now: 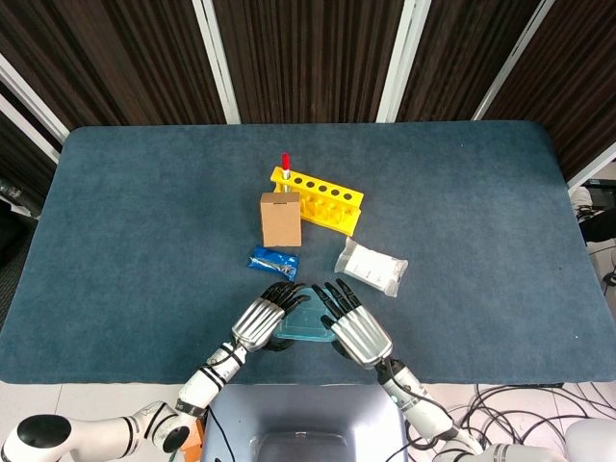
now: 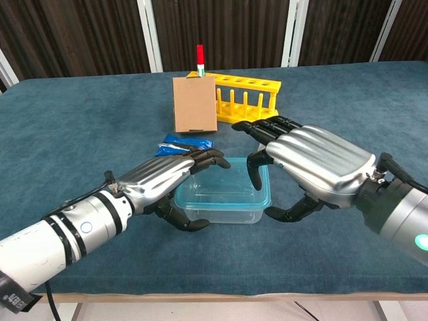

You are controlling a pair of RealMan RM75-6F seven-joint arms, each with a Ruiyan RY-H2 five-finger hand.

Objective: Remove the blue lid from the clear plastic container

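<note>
The clear plastic container with its blue lid sits near the table's front edge, also visible from the head view as the container. My left hand holds its left end, fingers lying on the lid's left edge and the thumb against the near side wall. My right hand arches over the right end, fingers spread above the lid's far right corner and the thumb close to the right wall. Whether it touches the container is unclear.
Behind the container lie a blue packet and a white packet. Further back stand a cardboard box and a yellow tube rack with one red-capped tube. The table's front edge is close below the hands.
</note>
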